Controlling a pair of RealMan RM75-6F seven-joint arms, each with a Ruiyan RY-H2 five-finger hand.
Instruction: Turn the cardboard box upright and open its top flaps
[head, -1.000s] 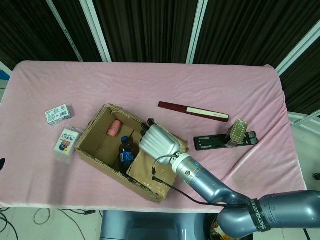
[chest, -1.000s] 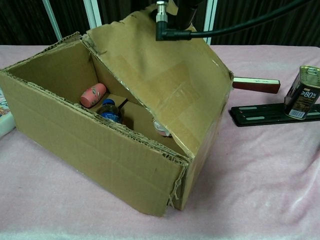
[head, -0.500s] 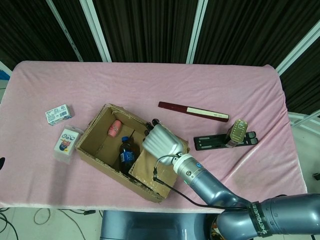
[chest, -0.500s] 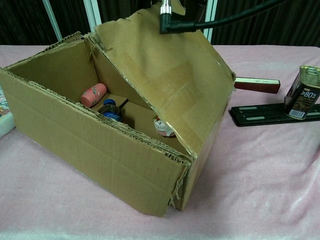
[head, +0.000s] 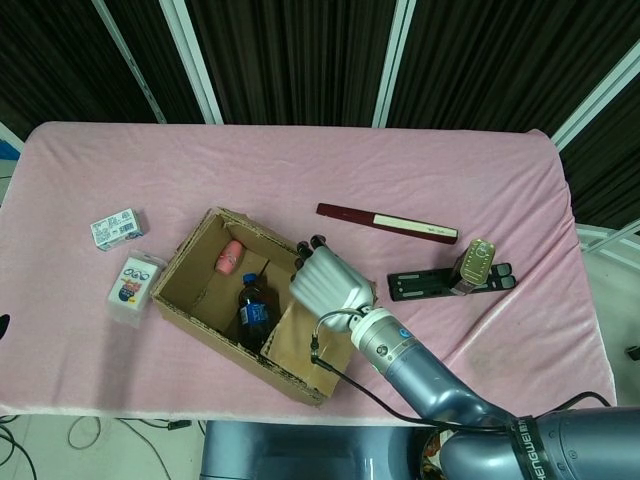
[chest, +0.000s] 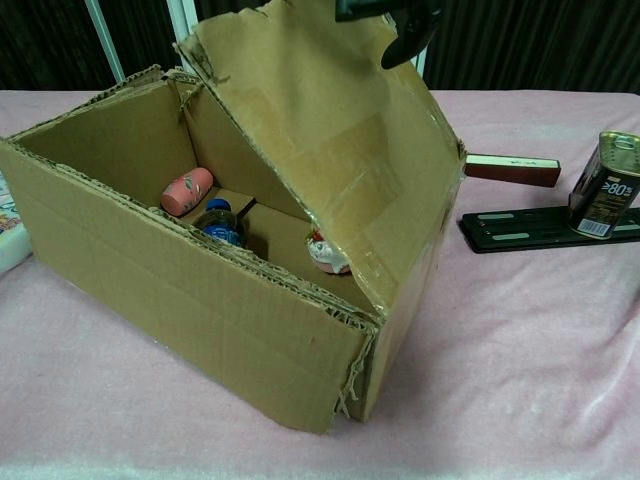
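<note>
**Swinging the last flap clear of the box**

Nearest my body, the cardboard box (chest: 200, 290) stands upright on the pink table (head: 420, 190), its long front wall facing my chest and its mouth already mostly open. Inside it I can see a blue-capped bottle (head: 252, 302) and, just beyond that, a small pink container (head: 231, 256) on the floor of the box.

At the box's right end, my right hand (head: 325, 280) is over the one flap (chest: 340, 170) not yet folded out. The flap stands tilted, leaning in over the box's mouth. My fingertips reach past its top edge, but neither view shows me plainly whether they pinch the cardboard or only press on it, so I cannot tell. Of my left hand, only a fingertip appears, at the head view's left edge.

To do this well, I judge I should sweep the flap outward about its hinge along the box's right wall, pushing steadily rather than tugging, since the torn corner below looks weak.

Beyond the box's right side lie a black rail (head: 425, 286) with a tin can (head: 476, 263) on it, and farther back a dark red bar (head: 385, 222).
</note>
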